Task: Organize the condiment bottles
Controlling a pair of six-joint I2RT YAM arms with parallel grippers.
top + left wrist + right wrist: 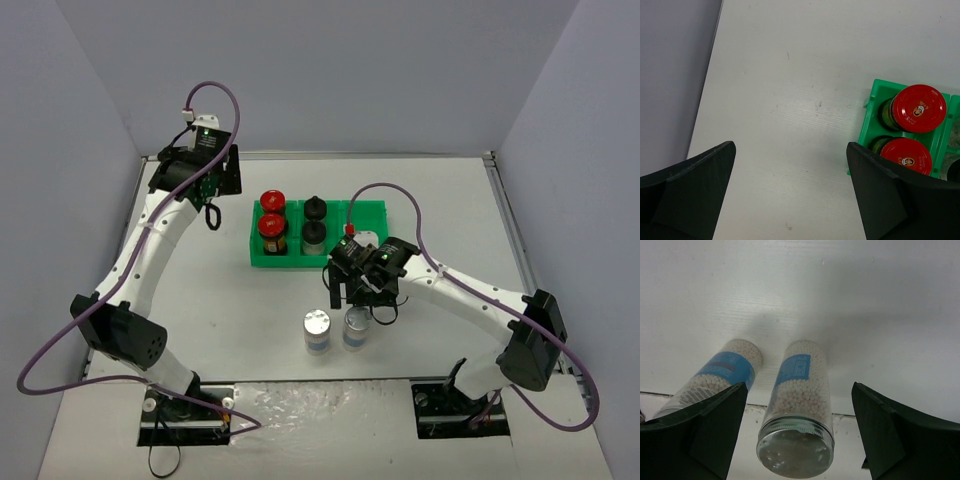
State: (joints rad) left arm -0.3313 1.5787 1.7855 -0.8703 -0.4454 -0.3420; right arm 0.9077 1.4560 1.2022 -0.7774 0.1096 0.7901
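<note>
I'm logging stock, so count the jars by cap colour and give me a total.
Red-capped jars: 2
Black-capped jars: 2
Silver-capped jars: 2
Total: 6

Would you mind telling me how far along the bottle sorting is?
Done: the red-capped jars and black-capped jars stand in the green tray. In hand: the open right gripper straddles one silver-capped jar, not yet gripped. Left: it and the other silver-capped jar, both on the table.
</note>
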